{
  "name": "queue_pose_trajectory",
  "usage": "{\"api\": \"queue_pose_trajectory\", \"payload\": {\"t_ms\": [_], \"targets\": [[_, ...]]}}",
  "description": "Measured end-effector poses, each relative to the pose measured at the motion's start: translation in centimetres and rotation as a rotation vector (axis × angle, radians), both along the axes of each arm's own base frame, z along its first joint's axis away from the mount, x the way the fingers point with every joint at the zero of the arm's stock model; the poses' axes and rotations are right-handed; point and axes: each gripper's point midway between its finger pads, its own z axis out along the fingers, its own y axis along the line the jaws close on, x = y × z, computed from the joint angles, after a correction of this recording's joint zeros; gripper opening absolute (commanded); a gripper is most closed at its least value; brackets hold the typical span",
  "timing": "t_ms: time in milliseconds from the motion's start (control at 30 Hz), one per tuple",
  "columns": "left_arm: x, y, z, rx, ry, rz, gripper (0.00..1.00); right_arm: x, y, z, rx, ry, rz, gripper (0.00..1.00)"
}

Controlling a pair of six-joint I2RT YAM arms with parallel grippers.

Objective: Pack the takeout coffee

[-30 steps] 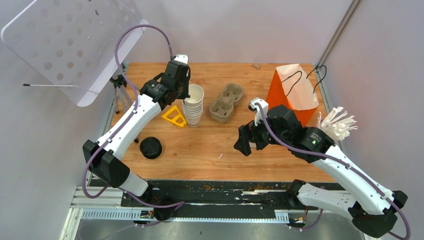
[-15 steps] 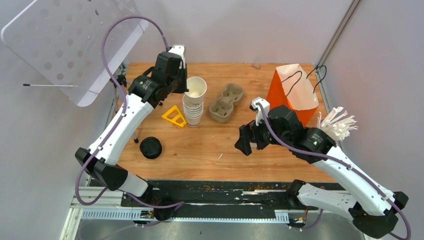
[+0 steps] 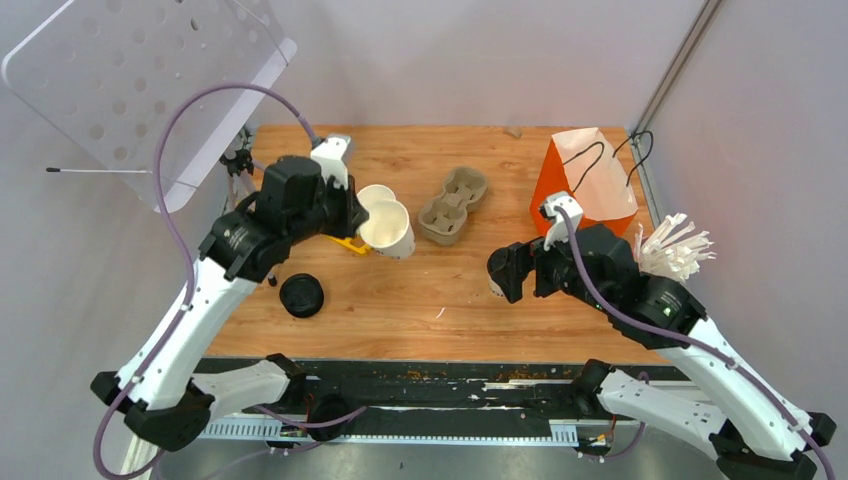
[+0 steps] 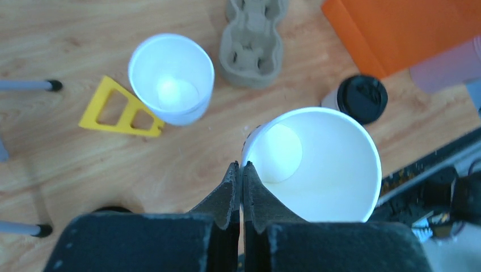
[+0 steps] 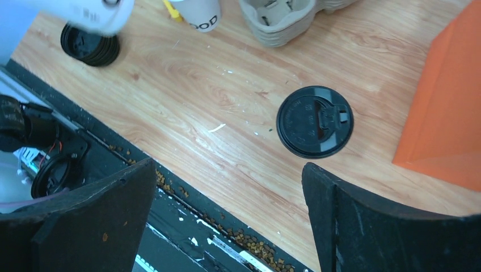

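Left fingers (image 4: 230, 192) pinch a white paper cup's (image 4: 317, 164) round rim (thin, rolled); right fingers (image 5: 96, 209) gape over black-lidded takeout coffee (image 5: 315, 122).

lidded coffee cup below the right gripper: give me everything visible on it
The takeout coffee is a white paper cup capped with a round black plastic lid that has a raised rim and a moulded tab on top. Both wrist cameras look down on it, so only a sliver of white wall shows and no lettering is readable. It stands upright on the wooden table, near the orange bag but apart from it. The right gripper hangs open above it, not touching.
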Motion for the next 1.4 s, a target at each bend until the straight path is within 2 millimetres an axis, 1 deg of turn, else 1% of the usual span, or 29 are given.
{"api": "queue_pose_trajectory", "payload": {"t_ms": [133,200,267,467,533,600,633,700,767,800,900,933,1067,1133,1200,1333,1400], "targets": [[-3.7,-0.6,-3.4,0.029,0.042,-0.089,0.0,-0.2,-1.3,0.3,0.032,-0.007,-0.068,1.0],[-4.8,-0.9,-5.3,0.051,0.064,-0.118,0.0,-0.3,-1.5,0.4,0.041,-0.003,-0.082,1.0],[-5.6,-1.1,-8.0,0.086,0.095,-0.136,0.0,-0.5,-1.6,0.0,0.037,0.013,-0.087,1.0],[-6.8,-0.6,-16.6,0.196,0.212,-0.108,0.0,-1.5,-0.7,-1.2,0.026,0.073,-0.021,1.0],[-7.0,-0.6,-18.8,0.204,0.228,-0.101,0.0,-1.7,-0.5,-1.3,0.025,0.085,-0.002,1.0],[-7.1,-0.6,-20.4,0.209,0.23,-0.097,0.0,-2.0,-0.4,-1.4,0.025,0.094,0.01,1.0],[-7.2,-0.6,-20.9,0.209,0.227,-0.096,0.02,-2.2,-0.4,-1.4,0.027,0.096,0.015,1.0],[-7.1,-0.7,-21.5,0.197,0.209,-0.096,0.07,-2.4,-0.3,-1.3,0.033,0.098,0.028,1.0],[-6.9,-0.9,-21.6,0.183,0.192,-0.092,0.14,-2.7,-0.2,-1.2,0.042,0.101,0.046,1.0],[-6.8,-0.9,-21.6,0.174,0.182,-0.088,0.19,-2.9,-0.1,-1.1,0.046,0.105,0.054,1.0],[-6.6,-1.0,-21.6,0.154,0.168,-0.074,0.41,-3.1,0.2,-0.8,0.056,0.106,0.075,1.0],[-6.6,-0.9,-21.6,0.154,0.169,-0.073,0.45,-3.2,0.2,-0.8,0.057,0.107,0.079,1.0],[-7.0,-0.7,-21.1,0.146,0.184,-0.059,0.55,-3.5,0.3,-0.7,0.063,0.106,0.097,1.0],[-7.2,-0.4,-20.3,0.14,0.181,-0.051,0.57,-3.6,0.3,-0.6,0.064,0.102,0.106,1.0],[-7.1,0.0,-18.8,0.122,0.166,-0.024,0.59,-3.7,0.3,-0.5,0.065,0.096,0.114,1.0],[-6.7,1.6,-15.7,0.079,0.132,0.096,0.75,-3.8,0.3,-0.4,0.062,0.085,0.132,1.0],[-6.5,2.4,-14.9,0.061,0.125,0.155,0.8,-3.8,0.4,-0.4,0.056,0.079,0.141,1.0]]}}
